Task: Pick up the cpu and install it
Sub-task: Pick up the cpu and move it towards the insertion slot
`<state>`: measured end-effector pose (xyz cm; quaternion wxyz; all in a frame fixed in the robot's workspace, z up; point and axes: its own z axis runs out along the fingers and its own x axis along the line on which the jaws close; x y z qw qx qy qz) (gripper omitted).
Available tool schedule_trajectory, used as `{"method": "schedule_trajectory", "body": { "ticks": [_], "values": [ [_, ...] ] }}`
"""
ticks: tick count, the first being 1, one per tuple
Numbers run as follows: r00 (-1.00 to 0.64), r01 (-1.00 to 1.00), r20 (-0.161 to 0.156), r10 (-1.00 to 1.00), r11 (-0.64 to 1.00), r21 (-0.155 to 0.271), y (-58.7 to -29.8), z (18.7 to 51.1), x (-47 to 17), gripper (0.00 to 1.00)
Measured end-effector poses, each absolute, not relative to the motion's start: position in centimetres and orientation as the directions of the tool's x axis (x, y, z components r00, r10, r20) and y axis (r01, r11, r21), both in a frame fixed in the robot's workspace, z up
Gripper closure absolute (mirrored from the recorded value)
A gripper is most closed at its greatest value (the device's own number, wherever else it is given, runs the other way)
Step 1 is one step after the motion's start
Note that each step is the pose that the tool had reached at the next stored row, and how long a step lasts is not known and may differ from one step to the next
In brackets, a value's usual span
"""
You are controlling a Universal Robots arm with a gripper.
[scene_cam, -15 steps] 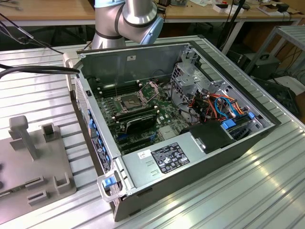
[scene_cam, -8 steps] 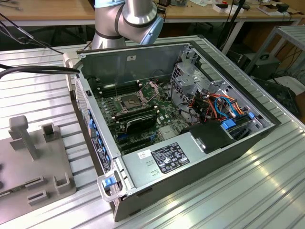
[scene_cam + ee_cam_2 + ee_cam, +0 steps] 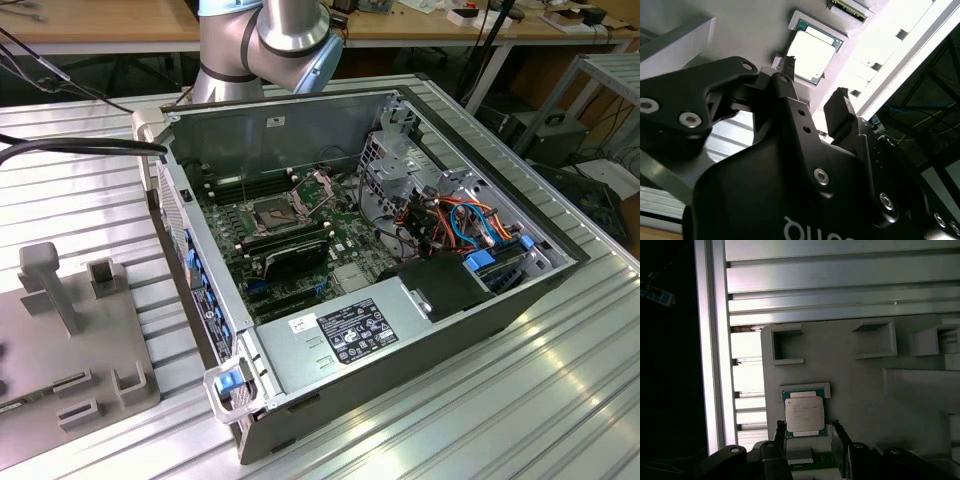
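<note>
The cpu (image 3: 804,415), a small square chip with a silvery top on a green edge, lies flat in a raised corner nest on the grey holder plate (image 3: 860,390); the second wrist view has the cpu (image 3: 811,55) on that plate too. My gripper (image 3: 808,427) hovers over it, open, with one black finger off each of two opposite sides of the chip and nothing held. The second wrist view confirms that my gripper (image 3: 814,79) is open. In the exterior view the motherboard socket (image 3: 272,212) inside the open computer case (image 3: 480,330) has its metal frame (image 3: 318,185) hinged up.
The holder plate (image 3: 60,340) lies on the slotted aluminium table (image 3: 520,400), at the exterior view's left, and carries several raised brackets (image 3: 786,345). The table's edge rail (image 3: 715,365) runs close to the cpu. A long black card (image 3: 290,255), cables (image 3: 450,215) and a power supply (image 3: 350,330) crowd the case.
</note>
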<state>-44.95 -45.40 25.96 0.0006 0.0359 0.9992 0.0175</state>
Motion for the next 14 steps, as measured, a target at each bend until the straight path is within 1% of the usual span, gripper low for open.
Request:
{"method": "schedule_trajectory", "body": {
  "ticks": [1, 2, 3, 4, 14],
  "values": [
    [-0.997, 0.072, 0.000, 0.072, 0.997, 0.035, -45.39, 25.96, -44.95, 0.46],
    [-0.997, 0.072, 0.000, 0.072, 0.997, 0.035, -45.39, 25.96, -44.95, 0.40],
    [-0.997, 0.072, 0.000, 0.072, 0.997, 0.035, -45.39, 25.96, -44.95, 0.40],
    [-0.997, 0.072, 0.000, 0.072, 0.997, 0.035, -45.39, 25.96, -44.95, 0.34],
    [-0.997, 0.072, 0.000, 0.072, 0.997, 0.033, -45.39, 25.97, -44.95, 0.34]
  ]
}}
